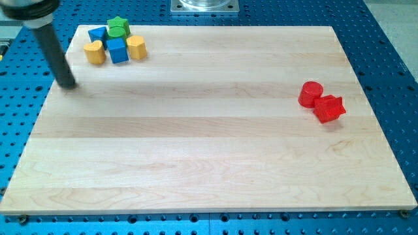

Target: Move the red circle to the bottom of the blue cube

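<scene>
Wooden board [209,163]: red circle [311,93] sits far from blue cube [118,50]; my tip [68,85], bare rod touching nothing, has everything left.

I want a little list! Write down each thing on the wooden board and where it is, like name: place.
red circle: view's right, touching the red star
red star: just below-right of the red circle
blue cube: top-left cluster, middle
green star: above the blue cube
other blue block: left of the green star
yellow blocks: one each side of the blue cube
my tip: left edge of the board, below the cluster, touching no block
wooden board: on a blue table
</scene>
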### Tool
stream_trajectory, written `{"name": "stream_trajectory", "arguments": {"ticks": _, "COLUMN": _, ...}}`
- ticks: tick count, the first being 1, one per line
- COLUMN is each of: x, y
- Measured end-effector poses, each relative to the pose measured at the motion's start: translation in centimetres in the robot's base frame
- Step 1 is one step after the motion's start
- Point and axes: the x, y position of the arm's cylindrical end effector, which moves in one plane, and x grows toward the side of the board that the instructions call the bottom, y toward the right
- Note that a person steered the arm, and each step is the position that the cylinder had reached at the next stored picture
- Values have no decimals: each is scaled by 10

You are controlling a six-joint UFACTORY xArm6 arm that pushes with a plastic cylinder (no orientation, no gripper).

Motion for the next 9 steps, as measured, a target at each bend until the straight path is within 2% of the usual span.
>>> {"name": "stream_trajectory", "arguments": {"ticks": 1, "x": 13, "y": 90}}
{"name": "stream_trajectory", "arguments": {"ticks": 3, "x": -42, "y": 386}}
{"name": "stream_trajectory", "arguments": {"ticks": 4, "x": -20, "y": 518}}
{"name": "stream_trajectory", "arguments": {"ticks": 5, "x": 24, "y": 575}}
{"name": "stream_trajectory", "arguments": {"ticks": 6, "x": 9, "y": 452}}
{"name": "stream_trajectory", "arguments": {"ticks": 7, "x": -36, "y": 288}}
{"name": "stream_trajectory", "arguments": {"ticks": 8, "x": -34, "y": 340}}
{"name": "stream_trajectory", "arguments": {"ticks": 9, "x": -20, "y": 431}}
